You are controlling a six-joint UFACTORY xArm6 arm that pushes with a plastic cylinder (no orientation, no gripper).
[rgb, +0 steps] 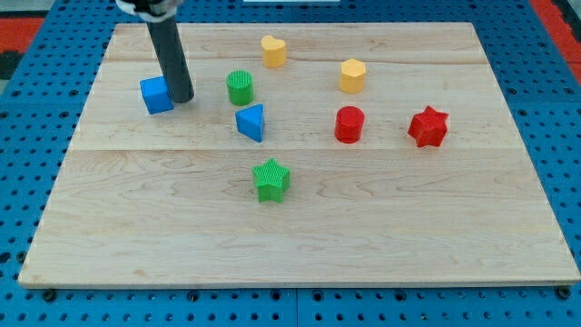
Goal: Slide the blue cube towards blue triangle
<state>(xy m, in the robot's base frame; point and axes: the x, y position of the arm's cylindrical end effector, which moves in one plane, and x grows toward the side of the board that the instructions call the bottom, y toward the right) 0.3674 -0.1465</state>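
The blue cube (156,94) sits on the wooden board (300,227) at the upper left. My tip (182,96) stands right against the cube's right side, between it and the green cylinder (240,87). The blue triangle (251,122) lies to the right of my tip and slightly lower, just below the green cylinder. The dark rod rises from my tip toward the view's top left.
A yellow heart (273,51) and a yellow hexagon (353,75) lie near the view's top. A red cylinder (349,123) and a red star (428,126) lie at mid right. A green star (270,179) lies below the blue triangle.
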